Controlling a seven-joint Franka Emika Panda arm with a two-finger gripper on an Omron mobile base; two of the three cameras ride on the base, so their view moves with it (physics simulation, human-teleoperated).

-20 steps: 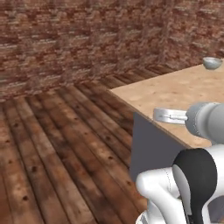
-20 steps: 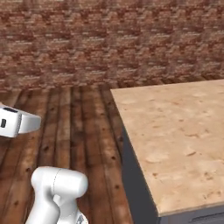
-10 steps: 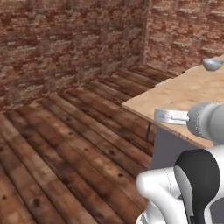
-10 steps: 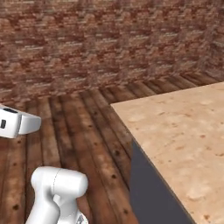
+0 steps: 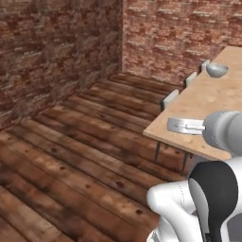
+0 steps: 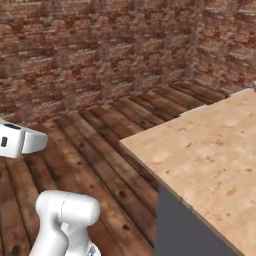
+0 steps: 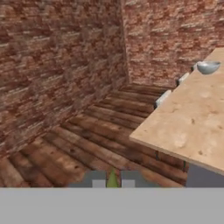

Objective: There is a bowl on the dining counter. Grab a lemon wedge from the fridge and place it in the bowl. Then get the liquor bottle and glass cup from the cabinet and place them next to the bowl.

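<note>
My gripper (image 7: 113, 181) is shut on a small yellow-green lemon wedge (image 7: 113, 176) that pokes up between the two dark fingertips. In the left base view the gripper (image 5: 176, 125) is held level over the near corner of the dining counter (image 5: 212, 106). The light wood-grain dining counter (image 7: 192, 118) runs away to the right, and its near corner fills the right side of the right base view (image 6: 210, 155). The grey bowl (image 7: 208, 67) sits far along the counter, well beyond the gripper, and shows as a small grey bowl (image 5: 216, 70) in the left base view.
Pale stools (image 5: 169, 99) line the counter's left edge, and the hand view shows a stool (image 7: 162, 97) there too. Brick walls (image 5: 56, 52) meet in a corner ahead. Dark plank floor (image 5: 71, 156) lies open to the left of the counter.
The whole picture has swung, so the base has moved: the counter now runs further back into the distance and the bowl looks about the same size. The gripper stays shut on the wedge.
</note>
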